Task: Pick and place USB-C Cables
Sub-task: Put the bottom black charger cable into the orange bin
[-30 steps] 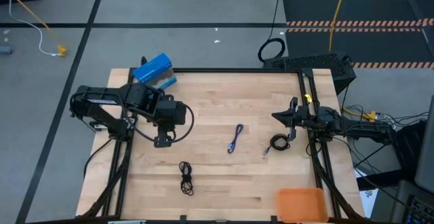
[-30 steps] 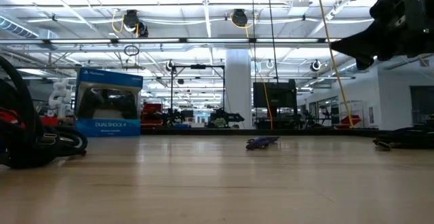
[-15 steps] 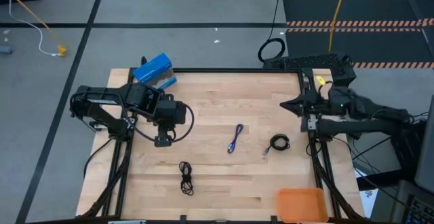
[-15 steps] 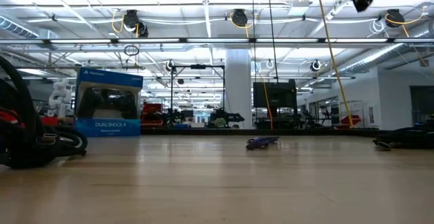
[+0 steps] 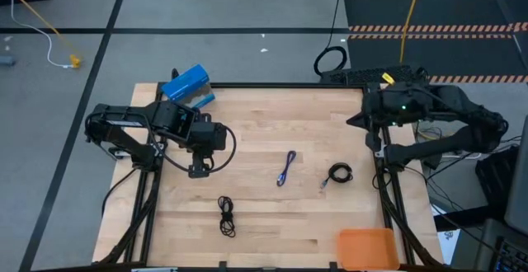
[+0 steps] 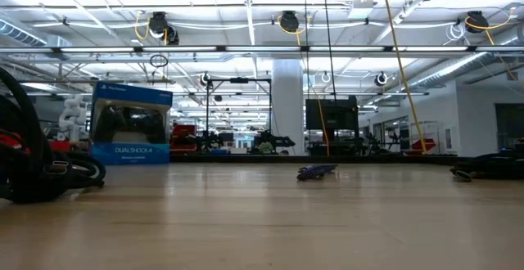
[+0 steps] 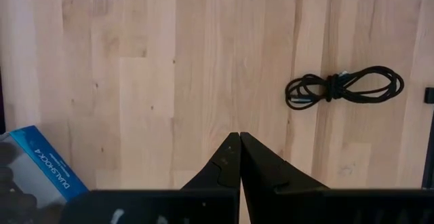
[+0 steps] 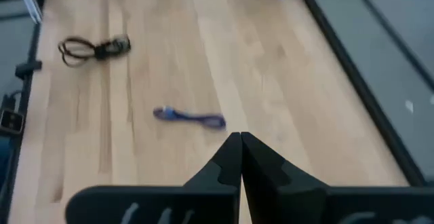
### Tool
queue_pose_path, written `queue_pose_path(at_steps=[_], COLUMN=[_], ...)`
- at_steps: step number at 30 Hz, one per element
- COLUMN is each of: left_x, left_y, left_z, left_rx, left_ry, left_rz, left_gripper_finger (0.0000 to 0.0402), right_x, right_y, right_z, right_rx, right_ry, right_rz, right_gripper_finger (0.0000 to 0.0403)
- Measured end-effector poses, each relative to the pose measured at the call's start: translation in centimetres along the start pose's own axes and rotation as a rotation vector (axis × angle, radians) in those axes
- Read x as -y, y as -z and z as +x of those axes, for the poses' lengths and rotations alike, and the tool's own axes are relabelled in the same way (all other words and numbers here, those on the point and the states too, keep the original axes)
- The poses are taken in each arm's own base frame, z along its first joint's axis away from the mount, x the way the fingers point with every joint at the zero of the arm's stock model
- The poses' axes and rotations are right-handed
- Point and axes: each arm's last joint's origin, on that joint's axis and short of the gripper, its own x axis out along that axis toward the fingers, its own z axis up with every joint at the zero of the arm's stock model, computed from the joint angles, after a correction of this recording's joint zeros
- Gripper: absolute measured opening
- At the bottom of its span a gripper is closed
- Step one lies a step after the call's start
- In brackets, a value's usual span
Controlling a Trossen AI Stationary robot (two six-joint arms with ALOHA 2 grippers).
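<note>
Three USB-C cables lie flat on the wooden table, untouched. The purple-blue cable (image 5: 286, 168) (image 8: 190, 117) (image 6: 316, 171) is near the middle. A black coil (image 5: 339, 173) lies to its right. A black bundle (image 5: 227, 216) (image 7: 344, 88) (image 8: 93, 47) lies toward the near edge. My left gripper (image 5: 198, 171) (image 7: 239, 139) is shut and hangs over bare wood on the table's left part. My right gripper (image 5: 353, 122) (image 8: 240, 137) is shut and raised above the right side, beyond the black coil.
A blue DualShock box (image 5: 186, 84) (image 6: 131, 123) sits at the far left corner. An orange tray (image 5: 367, 247) is at the near right corner. A black cable ring (image 5: 330, 60) lies on the floor beyond the table. Black frame rails (image 5: 381, 173) run along both sides.
My right arm has risen and drawn back from beside the black coil toward the far edge, leaving the low view. The cables have stayed where they were.
</note>
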Motion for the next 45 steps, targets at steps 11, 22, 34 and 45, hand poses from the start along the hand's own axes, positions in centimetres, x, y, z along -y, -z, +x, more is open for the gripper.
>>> queue_pose_path(at_steps=[11,22,34,45], left_x=[0.0,1.9,9.7,14.3], left_y=[0.0,-0.6,-2.8,-3.1], left_z=[0.0,-0.2,6.1,12.3], left_rx=[0.005,0.097,-0.04,-0.216], left_ry=[0.001,0.047,0.119,0.097], left_rz=[-0.014,0.007,0.29,0.394], left_gripper_finger=[0.0009,0.0021,0.0022,0.01], right_x=[-0.2,-0.3,-1.2,-2.9], right_y=[0.7,2.3,5.1,5.8], right_z=[1.5,4.3,9.2,11.3], right_rx=[-0.273,-0.195,-0.241,-0.159], right_ry=[-0.018,-0.031,-0.056,-0.143], right_rz=[0.135,0.204,0.187,0.138], right_gripper_finger=[0.0,0.0,0.0,0.0])
